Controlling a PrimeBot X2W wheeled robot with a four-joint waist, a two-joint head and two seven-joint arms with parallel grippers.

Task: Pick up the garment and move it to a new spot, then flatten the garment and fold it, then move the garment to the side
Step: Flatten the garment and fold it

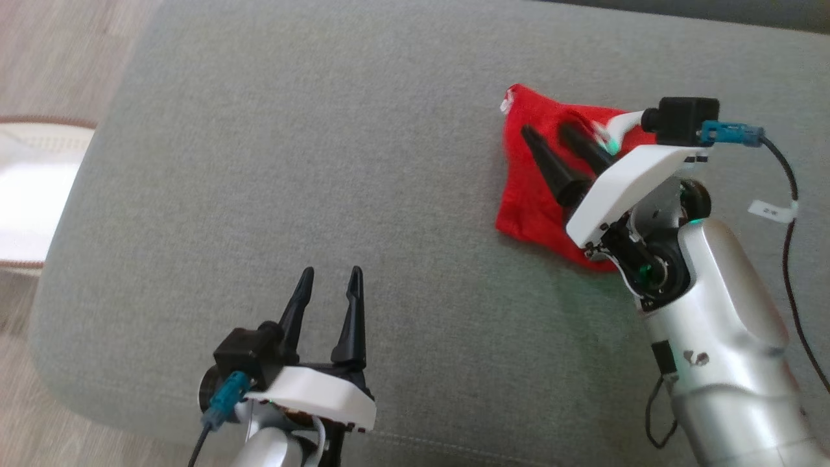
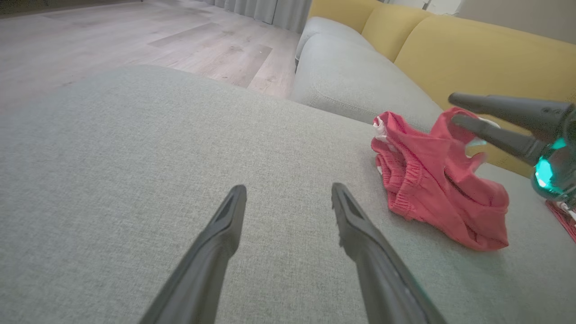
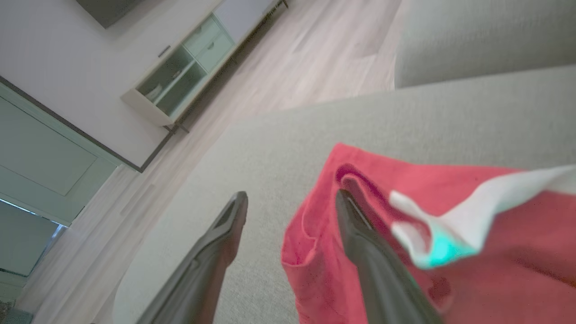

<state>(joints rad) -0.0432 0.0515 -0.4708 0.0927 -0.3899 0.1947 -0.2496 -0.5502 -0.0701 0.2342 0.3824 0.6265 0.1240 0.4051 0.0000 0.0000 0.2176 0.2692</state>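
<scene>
Up front in the head view, the red garment (image 1: 532, 194) lies crumpled on the grey cushion (image 1: 324, 130), toward the cushion's far right part. The right gripper (image 1: 546, 130) hangs over that part of the cushion with its two fingers spread apart above the cloth, gripping nothing. A blurred white strip (image 1: 616, 126) shows beside its fingers. The left gripper (image 1: 331, 270) is over the cushion's near edge, fingers apart, with only bare fabric under them.

Next, the left wrist view has the left gripper (image 2: 289, 189) wide open above the cushion (image 2: 135, 157). The garment (image 2: 432, 189) sits bunched on the cushion's right side, its elastic band facing this camera, and the right gripper (image 2: 453, 109) reaches in just above it. A yellow backrest (image 2: 450, 49) rises behind the cushion, and a wooden floor (image 2: 135, 36) lies beyond its far edge.

Last, in the right wrist view the right gripper (image 3: 291, 194) stands open: one finger over the bare cushion (image 3: 405, 117), the other over the garment (image 3: 517, 252). The white strip (image 3: 486, 202) crosses the cloth, too blurred to tell what it is. Past the cushion's edge stands a low cabinet (image 3: 180, 76).
</scene>
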